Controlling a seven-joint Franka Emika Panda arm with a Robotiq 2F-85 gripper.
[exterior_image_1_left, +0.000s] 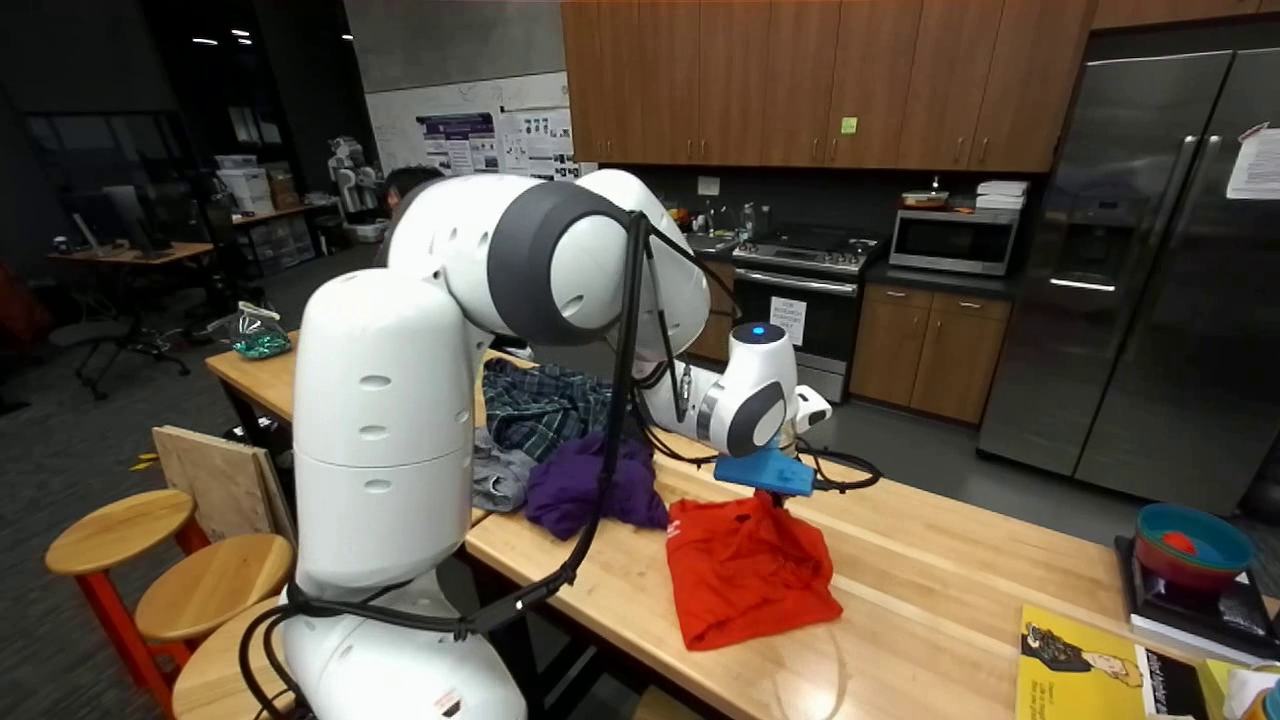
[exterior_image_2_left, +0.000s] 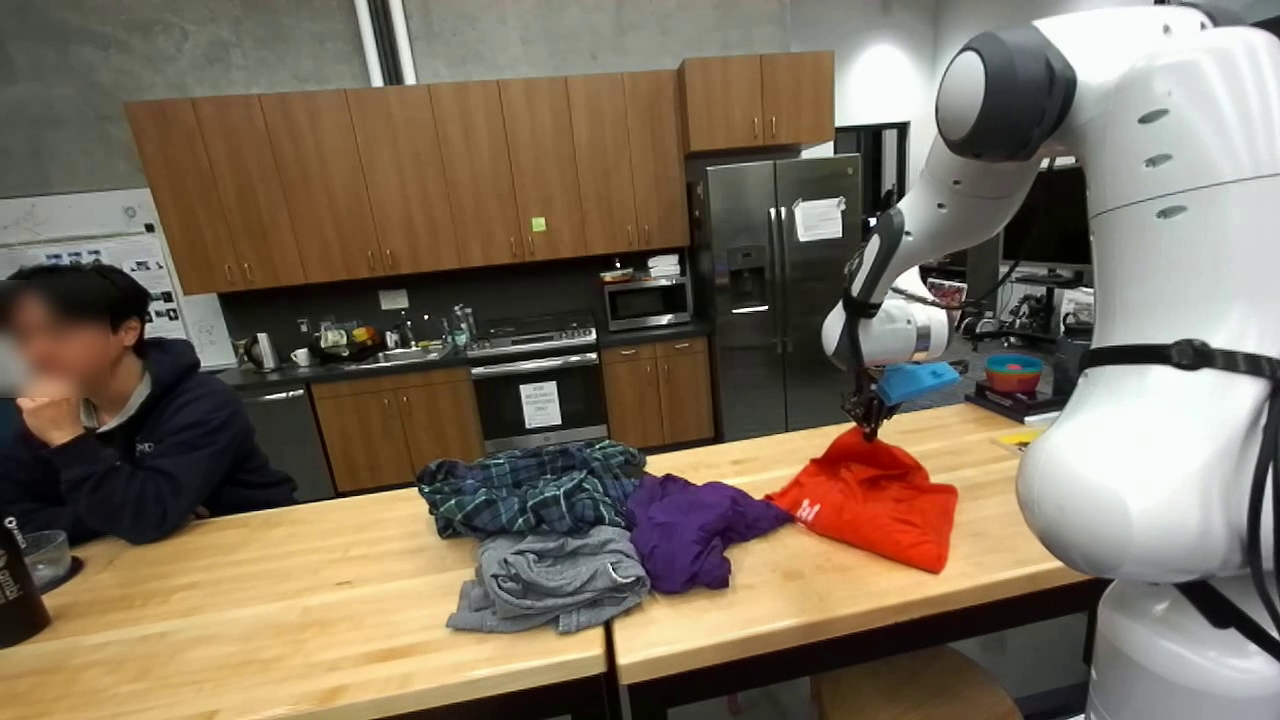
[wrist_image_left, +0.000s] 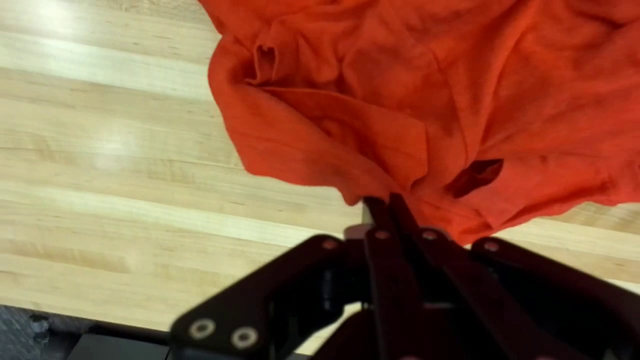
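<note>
Tool (wrist_image_left: 382, 201): pinched an edge of the red cloth (wrist_image_left: 425, 100).
Red cloth: lay on the desk (exterior_image_1_left: 930, 560) beside the purple cloth (exterior_image_2_left: 690, 530), its white print (exterior_image_2_left: 808, 512) illegible.
Oven notice (exterior_image_2_left: 541, 405): read "FOR RESEARCH PURPOSES ONLY".
Black container (exterior_image_2_left: 16, 590): showed "ambi".

Wht arm (exterior_image_1_left: 390, 370) w/ gry bands (exterior_image_1_left: 535, 260), blk cables (exterior_image_1_left: 624, 340).
</note>
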